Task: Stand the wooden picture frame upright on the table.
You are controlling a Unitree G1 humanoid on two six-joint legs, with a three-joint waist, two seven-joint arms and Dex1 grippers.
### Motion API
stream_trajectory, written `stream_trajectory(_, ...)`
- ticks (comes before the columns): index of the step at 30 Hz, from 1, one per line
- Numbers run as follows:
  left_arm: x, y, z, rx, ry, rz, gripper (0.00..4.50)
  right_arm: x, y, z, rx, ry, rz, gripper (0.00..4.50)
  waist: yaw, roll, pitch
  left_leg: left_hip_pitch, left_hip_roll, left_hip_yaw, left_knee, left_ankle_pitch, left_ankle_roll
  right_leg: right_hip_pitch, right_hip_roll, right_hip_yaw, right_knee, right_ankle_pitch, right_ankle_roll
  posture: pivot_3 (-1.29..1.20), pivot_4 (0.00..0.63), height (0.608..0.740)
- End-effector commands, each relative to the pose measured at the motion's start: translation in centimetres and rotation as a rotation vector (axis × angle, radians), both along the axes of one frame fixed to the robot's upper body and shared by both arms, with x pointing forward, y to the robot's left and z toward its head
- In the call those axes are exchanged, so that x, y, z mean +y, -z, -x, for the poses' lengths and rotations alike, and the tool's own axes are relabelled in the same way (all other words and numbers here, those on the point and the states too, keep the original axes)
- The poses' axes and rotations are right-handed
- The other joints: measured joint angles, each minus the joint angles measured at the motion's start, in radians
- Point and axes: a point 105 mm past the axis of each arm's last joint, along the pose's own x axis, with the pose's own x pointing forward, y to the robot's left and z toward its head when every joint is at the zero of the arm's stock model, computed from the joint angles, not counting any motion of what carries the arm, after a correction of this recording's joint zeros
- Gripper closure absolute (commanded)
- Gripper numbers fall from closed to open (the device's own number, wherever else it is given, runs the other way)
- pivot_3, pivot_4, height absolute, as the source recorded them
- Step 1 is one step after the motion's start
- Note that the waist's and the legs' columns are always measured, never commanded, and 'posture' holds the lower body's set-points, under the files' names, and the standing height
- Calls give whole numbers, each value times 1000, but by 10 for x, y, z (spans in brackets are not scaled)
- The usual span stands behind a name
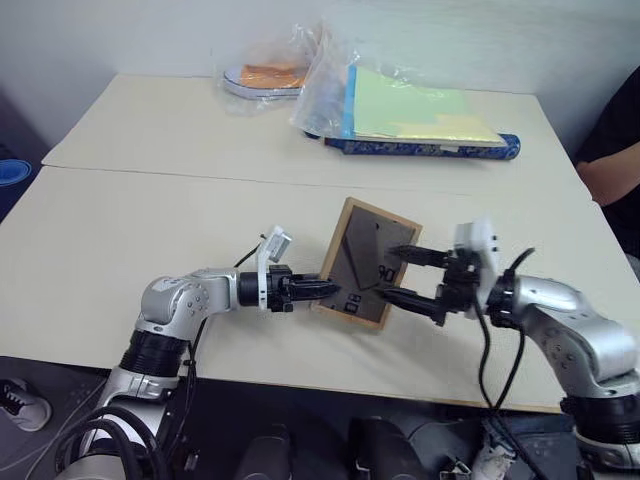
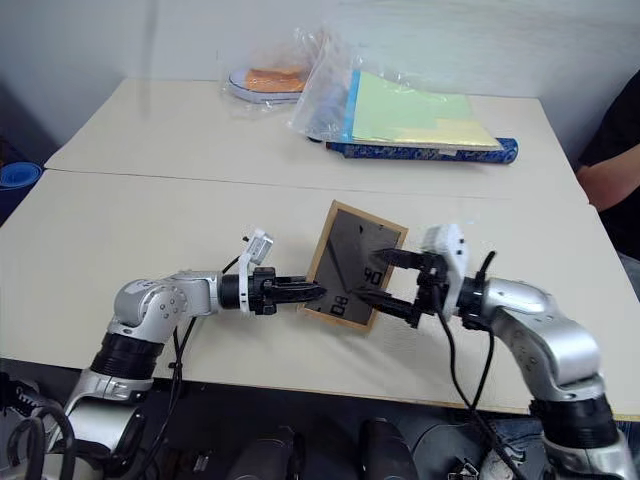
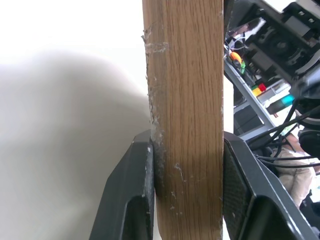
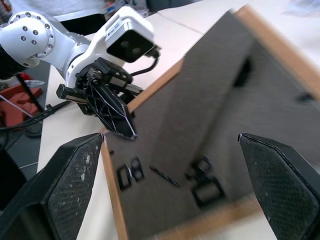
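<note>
The wooden picture frame [image 1: 365,262] is tilted up near the front of the table [image 1: 150,220], with its dark grey back facing me. My left gripper [image 1: 325,289] is shut on the frame's left wooden edge [image 3: 185,100], one finger on each face. My right gripper [image 1: 390,272] is open, level and pointing left, with its two fingertips just in front of the right half of the dark back [image 4: 225,100]. Nothing sits between its fingers. The picture side is hidden.
A blue-edged folder [image 1: 420,115] with green-yellow papers lies in a clear plastic bag at the far side of the table. A bagged orange item [image 1: 265,75] sits to its left. A person's arm [image 1: 610,170] rests at the right edge. The table's front edge runs just below both grippers.
</note>
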Motion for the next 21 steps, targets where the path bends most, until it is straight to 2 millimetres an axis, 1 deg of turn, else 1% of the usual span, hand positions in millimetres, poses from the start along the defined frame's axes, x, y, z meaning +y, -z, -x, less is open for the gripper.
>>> stream_trajectory(1, 1, -2, -2, -53, -19, -22, 3221, 10, -6, -2, -31, -17, -9, 23, -1, 0, 0, 0, 0, 0, 0, 0, 0, 0, 0, 0, 0, 0, 0, 0, 150, 740)
stream_trajectory(2, 0, -3, -1, -54, -18, -20, 3221, 13, -8, 0, -38, -36, -21, 23, 0, 0, 0, 0, 0, 0, 0, 0, 0, 0, 0, 0, 0, 0, 0, 0, 150, 740)
stream_trajectory(5, 2, -6, -2, -40, -27, -6, 3221, 21, -19, 15, -81, -138, -61, 23, -1, 0, 0, 0, 0, 0, 0, 0, 0, 0, 0, 0, 0, 0, 0, 0, 150, 740)
stream_trajectory(9, 7, -9, -6, 2, -52, 25, 3221, 15, -18, 32, -127, -210, -22, 23, -1, 0, 0, 0, 0, 0, 0, 0, 0, 0, 0, 0, 0, 0, 0, 0, 150, 740)
stream_trajectory(12, 8, -12, -7, 54, -59, 54, 3221, 8, -14, 37, -165, -220, 23, 23, -1, 0, 0, 0, 0, 0, 0, 0, 1, 0, 0, 0, 0, 0, 0, 0, 150, 740)
stream_trajectory(15, 7, -9, 7, 115, 28, -11, 3221, -1, -7, 35, -243, -194, 110, 23, -1, 0, 0, 0, 0, 0, 0, 0, 1, 0, 1, 0, 0, 0, 0, 0, 150, 740)
stream_trajectory(16, 7, -13, 11, 169, 48, -9, 3221, -4, -8, 33, -280, -177, 119, 23, -4, 0, 0, 0, 0, 0, -1, 0, 1, 0, 1, 0, 0, 0, 0, 0, 150, 740)
stream_trajectory(18, 9, -25, 14, 279, 68, 27, 3221, -14, -18, 28, -366, -120, 102, 23, -6, 0, 0, 0, 0, 0, -1, 0, 0, 0, 1, 0, 0, 0, 0, 0, 150, 740)
stream_trajectory(19, 10, -29, 15, 309, 73, 40, 3221, -17, -20, 27, -390, -104, 99, 23, -5, 0, 0, 0, 0, 0, -1, 0, 0, -1, 1, 0, 1, 0, 0, 0, 150, 740)
stream_trajectory(21, 18, -33, 17, 401, 94, 57, 3221, -32, -26, 27, -482, -73, 135, 23, -4, -1, 0, 0, 0, 0, -1, 0, 0, 0, 1, 0, 1, 0, 0, 0, 150, 740)
